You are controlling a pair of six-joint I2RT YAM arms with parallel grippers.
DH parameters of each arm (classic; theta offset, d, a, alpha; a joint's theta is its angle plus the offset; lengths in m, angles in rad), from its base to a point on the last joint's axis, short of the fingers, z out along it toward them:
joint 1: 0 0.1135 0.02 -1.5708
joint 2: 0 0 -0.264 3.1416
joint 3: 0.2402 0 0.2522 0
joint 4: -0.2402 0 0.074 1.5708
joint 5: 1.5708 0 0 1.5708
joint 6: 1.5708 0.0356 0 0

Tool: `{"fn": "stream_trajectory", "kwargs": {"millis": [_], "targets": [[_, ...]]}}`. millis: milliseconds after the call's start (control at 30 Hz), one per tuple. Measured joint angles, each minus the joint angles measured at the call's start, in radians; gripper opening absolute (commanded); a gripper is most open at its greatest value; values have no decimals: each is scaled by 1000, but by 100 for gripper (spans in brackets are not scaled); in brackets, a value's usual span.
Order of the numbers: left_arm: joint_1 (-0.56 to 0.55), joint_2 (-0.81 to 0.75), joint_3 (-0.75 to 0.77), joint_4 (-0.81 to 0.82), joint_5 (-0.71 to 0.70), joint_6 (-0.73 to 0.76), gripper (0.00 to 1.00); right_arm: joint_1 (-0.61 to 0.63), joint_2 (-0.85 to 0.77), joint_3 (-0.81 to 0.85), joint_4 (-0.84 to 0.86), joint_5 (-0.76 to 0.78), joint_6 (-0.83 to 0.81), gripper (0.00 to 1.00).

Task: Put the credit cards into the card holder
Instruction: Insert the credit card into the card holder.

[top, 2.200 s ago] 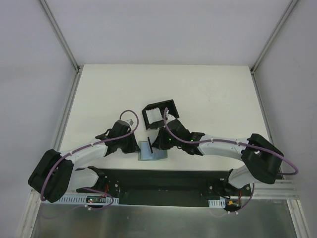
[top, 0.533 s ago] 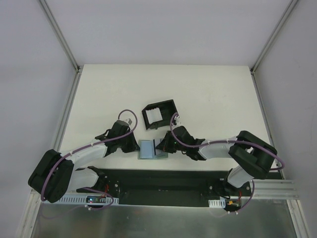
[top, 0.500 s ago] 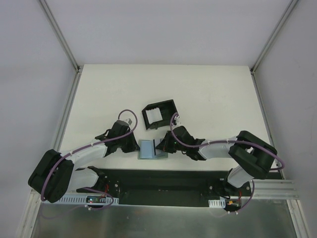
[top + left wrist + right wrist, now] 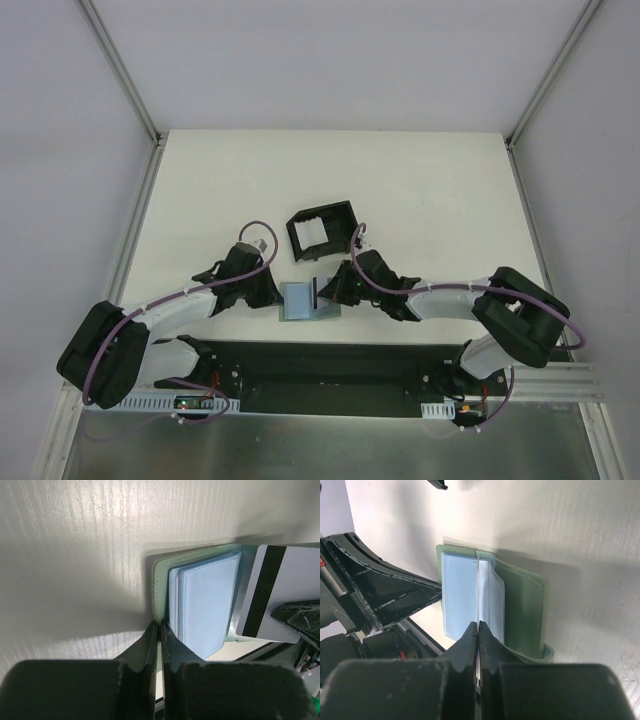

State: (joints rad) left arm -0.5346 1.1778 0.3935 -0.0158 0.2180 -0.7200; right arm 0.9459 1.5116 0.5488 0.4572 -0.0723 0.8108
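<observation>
The black card holder stands open-topped just beyond both grippers. A grey-green case lies open on the table, light blue inside. My left gripper is shut on the case's left edge, its jaws pinching the rim. My right gripper is shut on the whitish-grey card with the dark stripe and holds it on edge over the case; it shows edge-on in the right wrist view. The light blue part is the case's own stitched pocket.
The arms' black base plate runs along the table's near edge, close in front of the case. White walls with metal rails bound the table left and right. A corner of the card holder shows at the top of the right wrist view.
The right gripper has come a little lower over the open case with the striped card. The left gripper has not moved.
</observation>
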Motion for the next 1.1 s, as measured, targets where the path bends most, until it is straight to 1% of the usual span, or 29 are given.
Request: {"fn": "stream_trajectory", "kwargs": {"millis": [233, 467, 767, 900, 1100], "targets": [[0, 0, 0, 0, 0, 4, 0, 0, 8, 0, -8, -30, 14, 0], [0, 5, 0, 3, 0, 5, 0, 0, 60, 0, 25, -63, 50, 1], [0, 7, 0, 3, 0, 5, 0, -6, 127, -6, 129, -107, 94, 0], [0, 7, 0, 4, 0, 5, 0, -8, 134, -30, 177, -108, 108, 0], [0, 7, 0, 4, 0, 5, 0, -17, 134, -39, 189, -124, 121, 0]]}}
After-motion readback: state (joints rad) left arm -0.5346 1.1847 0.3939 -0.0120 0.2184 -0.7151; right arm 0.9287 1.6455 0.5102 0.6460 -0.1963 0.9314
